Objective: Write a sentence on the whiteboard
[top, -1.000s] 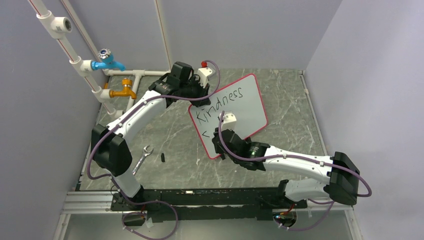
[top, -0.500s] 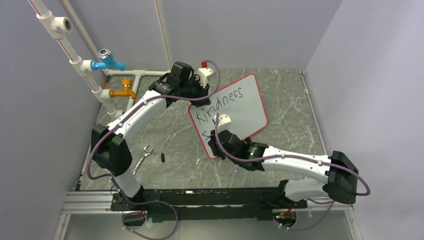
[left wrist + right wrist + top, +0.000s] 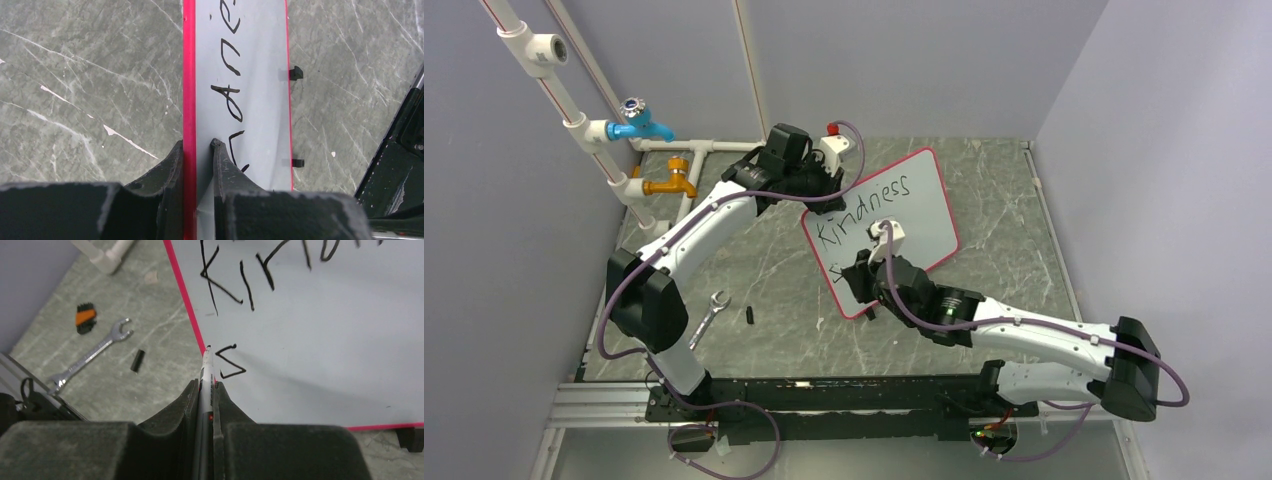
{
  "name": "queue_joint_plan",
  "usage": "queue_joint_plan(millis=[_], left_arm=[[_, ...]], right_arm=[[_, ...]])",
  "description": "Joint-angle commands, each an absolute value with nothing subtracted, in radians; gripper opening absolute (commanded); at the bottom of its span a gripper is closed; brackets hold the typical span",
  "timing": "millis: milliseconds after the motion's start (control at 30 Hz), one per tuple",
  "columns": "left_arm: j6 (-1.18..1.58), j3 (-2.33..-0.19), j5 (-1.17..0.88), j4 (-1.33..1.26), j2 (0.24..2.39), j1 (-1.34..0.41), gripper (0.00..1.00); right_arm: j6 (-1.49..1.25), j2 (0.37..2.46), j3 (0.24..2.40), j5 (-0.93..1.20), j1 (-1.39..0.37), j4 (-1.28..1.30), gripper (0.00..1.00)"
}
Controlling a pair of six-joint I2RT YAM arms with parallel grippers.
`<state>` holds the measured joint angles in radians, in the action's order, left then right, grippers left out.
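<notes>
Starting at the tabletop's far-left corner, a blue tap and an orange tap stick out from the white pipework. Nearer the front-left, a silver wrench lies flat, and a small black cap sits just beside it, apart from it. Over to the left gripper: nearly closed, one finger on each side of the whiteboard, pinching its red rim at the far-left corner. The board sits around the middle of the tabletop, toward the far edge, turned askew. On it, the sentence so far reads "Kindness" along the top, with a lone "S" below, close to the left rim. And the right gripper, over the board's near-left corner, is clamped tight on a marker whose tip sits just beside that "S", right by the rim. Whether the tip touches the surface, I can't tell.
</notes>
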<state>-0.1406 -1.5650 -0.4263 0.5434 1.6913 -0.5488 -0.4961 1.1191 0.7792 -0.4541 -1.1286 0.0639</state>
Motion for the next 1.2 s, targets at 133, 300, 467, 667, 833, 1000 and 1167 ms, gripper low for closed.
queue_joint_plan(millis=[133,300,467,667,833,1000,1167], left_arm=[[-0.277,-1.513,-0.225,0.726,1.736,-0.567,0.0],[-0.276,-1.51,-0.223,0.726,1.735,-0.568,0.0],[-0.278,-1.511,-0.223,0.727,1.738,-0.567,0.0],[-0.278,-1.507,-0.22,0.726,1.732,-0.567,0.0],[-0.279,-1.505,-0.214,0.727,1.736,-0.567,0.0],[-0.28,-1.506,-0.216,0.729,1.736,-0.568,0.0],[-0.28,-1.506,-0.213,0.727,1.734,-0.567,0.0]], right_arm=[[-0.497,1.124,0.785,-0.555,-1.095,0.075,0.0],[-0.505,1.153,0.777,-0.538,-1.092,0.068,0.0],[-0.509,1.172,0.77,-0.523,-1.089,0.054,0.0],[-0.511,1.202,0.776,-0.517,-1.085,0.053,0.0],[-0.508,1.205,0.779,-0.525,-1.082,0.061,0.0],[-0.514,1.194,0.782,-0.548,-1.064,0.087,0.0],[-0.517,1.179,0.791,-0.55,-1.036,0.104,0.0]])
